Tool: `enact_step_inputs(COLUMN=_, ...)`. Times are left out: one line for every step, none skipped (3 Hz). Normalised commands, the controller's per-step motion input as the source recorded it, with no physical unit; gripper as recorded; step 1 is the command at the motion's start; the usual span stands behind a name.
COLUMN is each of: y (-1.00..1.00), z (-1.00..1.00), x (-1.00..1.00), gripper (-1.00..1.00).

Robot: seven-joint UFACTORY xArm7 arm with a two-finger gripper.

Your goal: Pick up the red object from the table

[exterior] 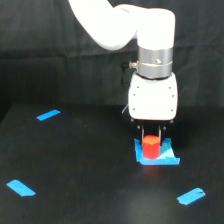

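Gripper (151, 134) down over the red object (151, 146)

I see its fingers flanking the cylinder on the blue square patch (156, 155); whether they grip, I cannot tell. Three blue tape strips (48, 115) lie well apart.

We see the end effector (151, 134) straddling the red object (151, 147), which sits on the blue square patch (156, 158). Three blue tape strips (48, 115) lie well away from that patch on the black table (80, 165).

No readable text, labels or numbers — none on arm, tape or table
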Motion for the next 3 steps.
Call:
enact_step_inputs(y=-0.01, z=0.24, x=-0.01, gripper=-0.98)
enact_step_inputs(y=0.0, z=0.29, x=-0.03, gripper=-0.98)
enact_step_inputs(y=0.01, z=0.37, x=-0.06, gripper=-0.99)
